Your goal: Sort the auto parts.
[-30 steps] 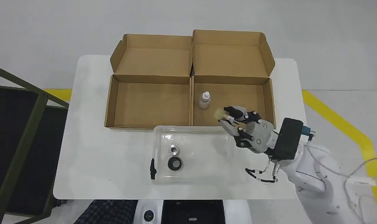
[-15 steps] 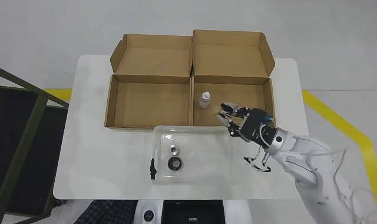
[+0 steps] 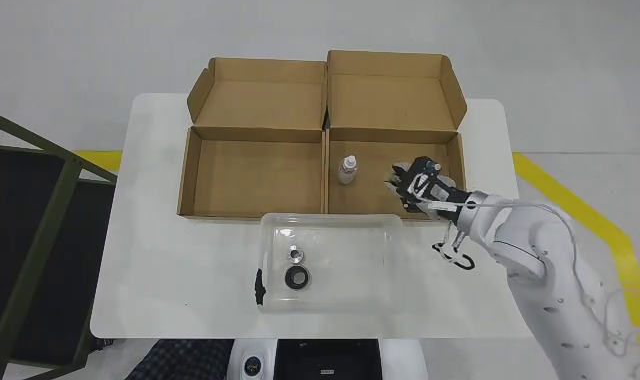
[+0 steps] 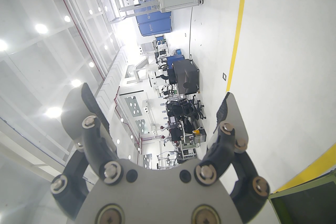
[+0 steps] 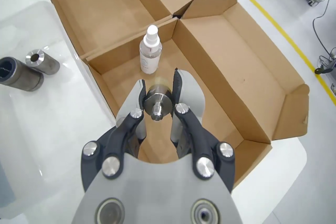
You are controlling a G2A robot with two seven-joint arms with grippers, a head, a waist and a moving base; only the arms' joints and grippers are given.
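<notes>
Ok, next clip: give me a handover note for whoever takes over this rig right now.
Right gripper: shut on a threaded metal part, over the right box, near the spray bottle standing in it.
Left gripper: open, holding nothing, pointing away from the table.
Done: bottle in the right box.
To do: probably release the part, then sort the small cylinder and large cylinder lying in the clear tray.

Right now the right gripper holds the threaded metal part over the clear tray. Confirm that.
Wrong in one respect. The right gripper holds the threaded metal part over the cardboard box that contains the spray bottle, not over the clear tray. The right wrist view shows it.
</notes>
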